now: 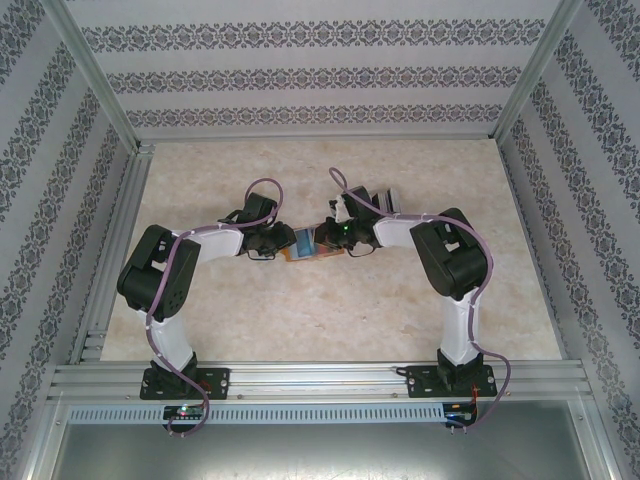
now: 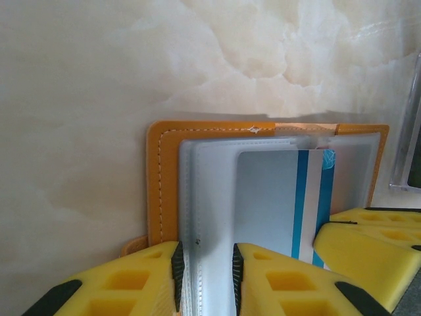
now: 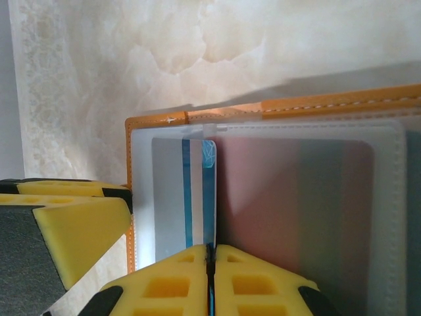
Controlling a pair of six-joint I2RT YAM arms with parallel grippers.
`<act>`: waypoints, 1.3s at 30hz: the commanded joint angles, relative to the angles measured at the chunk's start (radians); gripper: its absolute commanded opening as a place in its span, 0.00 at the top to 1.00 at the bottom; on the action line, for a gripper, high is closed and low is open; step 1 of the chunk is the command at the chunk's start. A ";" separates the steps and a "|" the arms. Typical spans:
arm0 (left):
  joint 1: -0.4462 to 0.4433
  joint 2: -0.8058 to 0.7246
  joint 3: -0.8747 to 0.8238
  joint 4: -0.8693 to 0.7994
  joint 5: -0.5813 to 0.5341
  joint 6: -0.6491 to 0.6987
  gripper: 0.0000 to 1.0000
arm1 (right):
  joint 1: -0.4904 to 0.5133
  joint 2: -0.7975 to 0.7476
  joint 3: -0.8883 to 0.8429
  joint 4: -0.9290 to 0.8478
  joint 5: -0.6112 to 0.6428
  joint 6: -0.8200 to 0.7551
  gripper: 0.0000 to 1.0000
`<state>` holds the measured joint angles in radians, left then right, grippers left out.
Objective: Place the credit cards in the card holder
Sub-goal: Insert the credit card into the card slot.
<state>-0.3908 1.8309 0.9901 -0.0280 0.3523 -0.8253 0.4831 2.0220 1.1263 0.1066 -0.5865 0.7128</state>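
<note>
**A:** How is the right gripper (image 3: pixel 210 266) set?

**B:** Its yellow fingers (image 3: pixel 263 286) are brought together, and a credit card (image 3: pixel 181 197) is pinched between them at its near edge. The card is thin, flat and silver-grey, crossed lengthwise by blue stripes.

**A:** And the left gripper (image 2: pixel 206 270)?

**B:** It is drawn narrow. The pale pocket leaves (image 2: pixel 207 217) of the card holder (image 2: pixel 161 184) are clamped between its black pads at their near edge.

**A:** Where is the card placed?

**B:** It is laid against a blue-grey leaf, inside that leaf's outline. Whether it is slipped under the film or rests on top cannot be told.

**A:** What else is held in the holder?

**B:** Further cards (image 3: pixel 256 197) are seen dimly through the frosted film, one reddish, the next greyer, side by side with rounded corners.

**A:** How is the holder made?

**B:** An orange, leather-like cover with pale stitching along its rounded rim is spread open and flat. Translucent stitched pockets are stacked on it.

**A:** And around it?

**B:** It is set near the middle of a cream, marble-patterned table (image 2: pixel 99 99), and both grippers are brought to it from opposite sides.
</note>
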 commanded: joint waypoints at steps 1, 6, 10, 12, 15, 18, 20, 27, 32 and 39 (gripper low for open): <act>-0.023 -0.003 -0.024 0.004 -0.001 -0.020 0.71 | 0.027 -0.011 -0.017 0.005 0.030 0.017 0.89; -0.027 -0.002 -0.024 0.009 -0.001 -0.022 0.71 | 0.042 -0.002 -0.005 0.005 0.037 0.020 0.89; -0.031 0.001 -0.024 0.016 0.002 -0.027 0.71 | 0.062 0.006 0.018 -0.009 0.042 0.011 0.89; -0.035 0.002 -0.024 0.017 0.001 -0.030 0.71 | 0.068 0.010 0.030 -0.018 0.043 0.004 0.89; -0.036 0.002 -0.024 0.019 0.001 -0.031 0.71 | 0.074 0.019 0.039 -0.023 0.040 0.002 0.88; -0.040 0.004 -0.022 0.020 0.000 -0.035 0.71 | 0.081 0.021 0.047 -0.034 0.044 -0.007 0.87; -0.041 0.002 -0.024 0.024 -0.001 -0.037 0.71 | 0.084 0.021 0.052 -0.039 0.045 -0.012 0.86; -0.046 0.000 -0.019 0.016 -0.007 -0.039 0.71 | 0.091 0.000 0.060 -0.071 0.065 -0.044 0.82; -0.041 -0.006 -0.019 -0.017 -0.042 -0.034 0.71 | 0.091 -0.057 0.084 -0.156 0.135 -0.124 0.74; -0.028 -0.038 -0.021 -0.043 -0.065 -0.025 0.70 | 0.091 -0.103 0.133 -0.249 0.196 -0.207 0.67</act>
<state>-0.4122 1.8259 0.9874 -0.0200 0.3122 -0.8467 0.5659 1.9759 1.2224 -0.0921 -0.4297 0.5720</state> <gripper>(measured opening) 0.296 0.322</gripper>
